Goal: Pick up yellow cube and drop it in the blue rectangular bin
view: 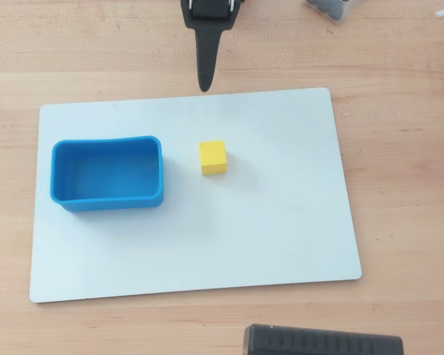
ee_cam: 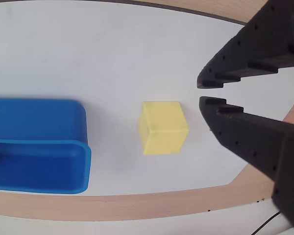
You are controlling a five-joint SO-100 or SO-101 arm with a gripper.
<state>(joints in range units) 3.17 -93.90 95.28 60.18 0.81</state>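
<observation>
The small, solid bright-yellow cube [view: 213,157] sits on the white rectangular board [view: 281,222] near the centre of the overhead view, just right of the shallow bright-blue rectangular bin [view: 107,173] and apart from it. The black two-finger gripper [view: 204,81] hangs at the frame's top centre, so the cube lies straight below it in the picture. In the wrist view its tips [ee_cam: 203,93] stand nearly closed, empty. No writing is readable.
</observation>
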